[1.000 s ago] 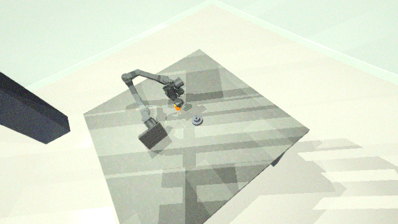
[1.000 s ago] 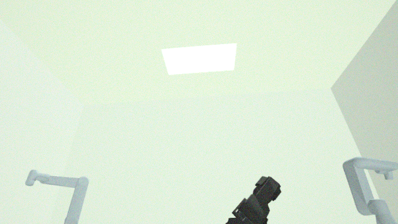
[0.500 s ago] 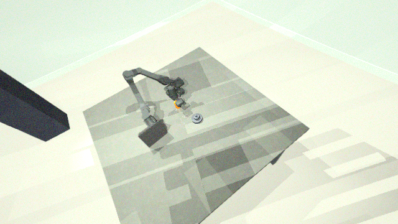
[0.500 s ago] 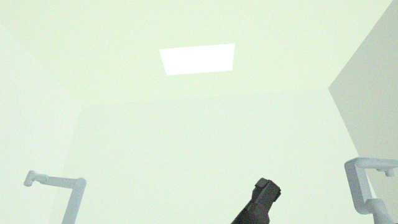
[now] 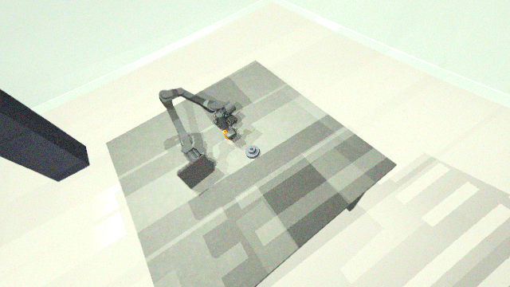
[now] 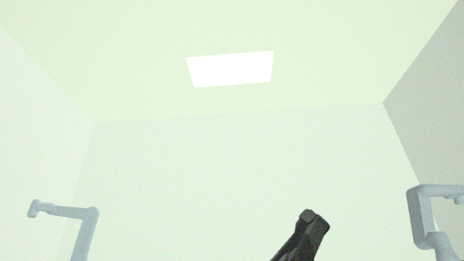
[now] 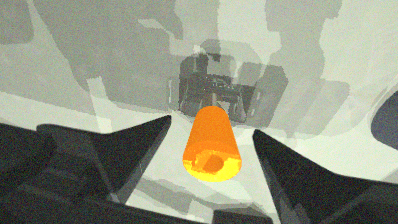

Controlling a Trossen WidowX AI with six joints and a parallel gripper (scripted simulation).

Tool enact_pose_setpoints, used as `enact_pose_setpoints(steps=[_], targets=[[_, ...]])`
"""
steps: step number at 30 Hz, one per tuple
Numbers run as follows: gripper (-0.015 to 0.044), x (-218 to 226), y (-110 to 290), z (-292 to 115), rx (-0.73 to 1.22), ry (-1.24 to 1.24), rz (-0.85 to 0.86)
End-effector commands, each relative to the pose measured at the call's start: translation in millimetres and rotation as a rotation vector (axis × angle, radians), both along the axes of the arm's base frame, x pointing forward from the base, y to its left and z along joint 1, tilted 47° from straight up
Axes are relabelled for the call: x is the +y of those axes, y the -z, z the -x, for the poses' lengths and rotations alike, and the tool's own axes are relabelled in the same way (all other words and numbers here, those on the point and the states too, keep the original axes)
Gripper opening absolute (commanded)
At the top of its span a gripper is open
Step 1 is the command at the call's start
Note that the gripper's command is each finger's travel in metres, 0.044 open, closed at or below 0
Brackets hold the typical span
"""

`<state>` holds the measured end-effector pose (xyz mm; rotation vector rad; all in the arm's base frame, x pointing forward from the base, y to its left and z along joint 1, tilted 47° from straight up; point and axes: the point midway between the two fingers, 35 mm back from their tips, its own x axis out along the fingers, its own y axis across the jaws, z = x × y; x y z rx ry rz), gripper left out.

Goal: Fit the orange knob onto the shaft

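The orange knob (image 7: 212, 144) (image 5: 224, 132) stands upright on the table, its holed end facing the wrist camera. My gripper (image 7: 211, 125) (image 5: 229, 128) is open, low over the table, with a dark finger on each side of the knob and a clear gap to both. The round grey pedestal (image 5: 253, 151) with its dark shaft stands on the table a short way to the right of the knob in the top view. In the wrist view only a dark curved edge shows at the far right. The exterior view shows only a part of my arm (image 6: 304, 237).
The arm's dark base block (image 5: 196, 171) sits on the grey patterned table (image 5: 303, 175) left of the pedestal. A dark slab (image 5: 36, 139) stands off the table at far left. Two pale arm shapes (image 6: 77, 225) (image 6: 424, 217) show in the exterior view.
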<state>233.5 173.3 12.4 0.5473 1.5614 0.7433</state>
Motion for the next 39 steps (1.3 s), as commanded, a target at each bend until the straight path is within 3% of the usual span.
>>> enact_pose_setpoints(steps=[1, 2, 11, 18, 24, 39], targets=[[0.0440, 3.5, 4.9, 3.8, 0.016, 0.001, -0.002], [0.0440, 3.7, 5.0, 3.8, 0.016, 0.001, -0.002], [0.0204, 3.7, 5.0, 3.8, 0.016, 0.001, -0.002], [0.0157, 3.7, 5.0, 3.8, 0.016, 0.001, -0.002], [0.0000, -10.6, -5.5, -4.2, 0.013, 0.003, 0.008], [0.0000, -75.0, -63.8, -19.0, 0.013, 0.003, 0.017]])
